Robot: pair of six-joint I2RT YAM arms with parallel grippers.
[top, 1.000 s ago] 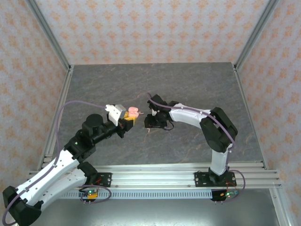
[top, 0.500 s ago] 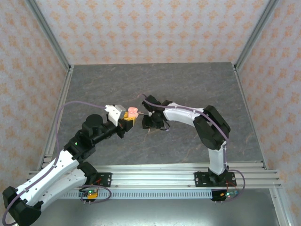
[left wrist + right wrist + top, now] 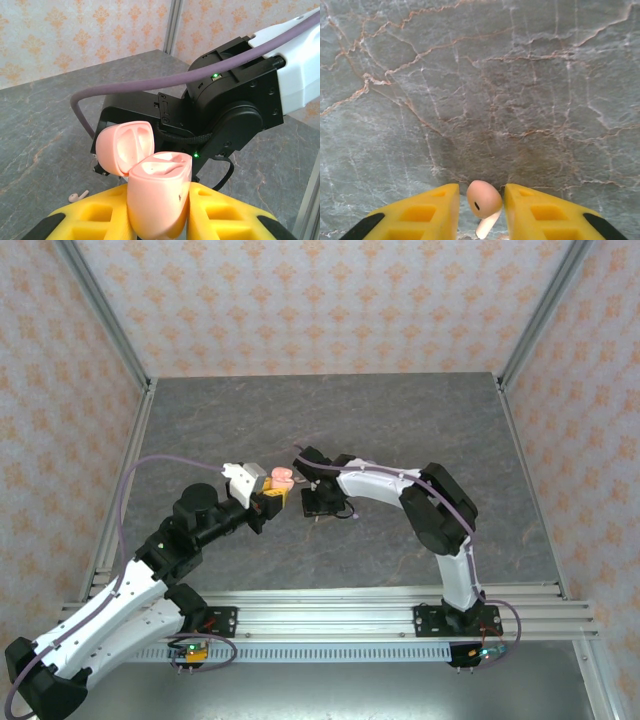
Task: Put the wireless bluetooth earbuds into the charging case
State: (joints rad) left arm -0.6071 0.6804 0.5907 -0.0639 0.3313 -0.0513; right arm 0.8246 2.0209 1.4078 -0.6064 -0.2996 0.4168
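My left gripper (image 3: 160,194) is shut on the salmon-pink charging case (image 3: 157,200), held upright with its lid (image 3: 125,147) swung open and both wells empty. In the top view the case (image 3: 282,478) sits at the left gripper (image 3: 279,486), just left of my right gripper (image 3: 318,504). The right gripper (image 3: 481,192) points down at the table, its yellow fingers (image 3: 435,205) either side of a salmon-pink earbud (image 3: 482,199) with a thin gap on each side. A second pink earbud (image 3: 77,196) lies loose on the table.
The grey marbled tabletop (image 3: 400,430) is bare around both arms but for the earbuds. Patterned walls and metal posts (image 3: 110,330) fence it in. The right arm's black wrist and purple cable (image 3: 150,85) hang close behind the case.
The right arm has shifted a little left toward the case, and its jaws have narrowed around the earbud. The left arm and the case have not moved.
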